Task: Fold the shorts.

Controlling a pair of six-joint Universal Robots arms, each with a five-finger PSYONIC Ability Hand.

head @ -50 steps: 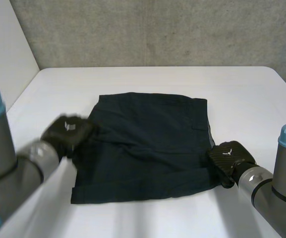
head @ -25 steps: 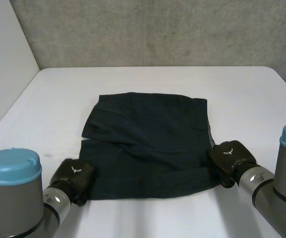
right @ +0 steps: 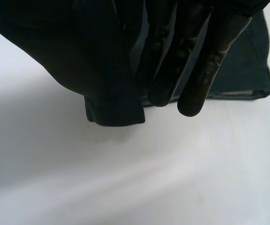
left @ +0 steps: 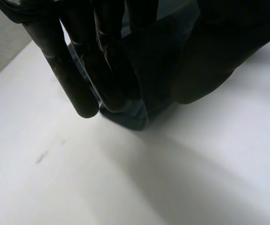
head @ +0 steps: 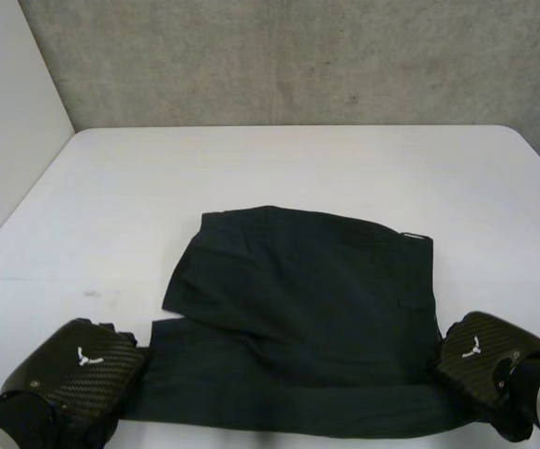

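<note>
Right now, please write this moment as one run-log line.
shorts: dark, on table | left hand: pinches near-left corner | right hand: pinches near-right corner | fold: not finished

One pair of shorts (head: 316, 309), seemingly a single garment, one left hand (head: 82, 369), one right hand (head: 483, 360), one white table (head: 279, 168)
</note>
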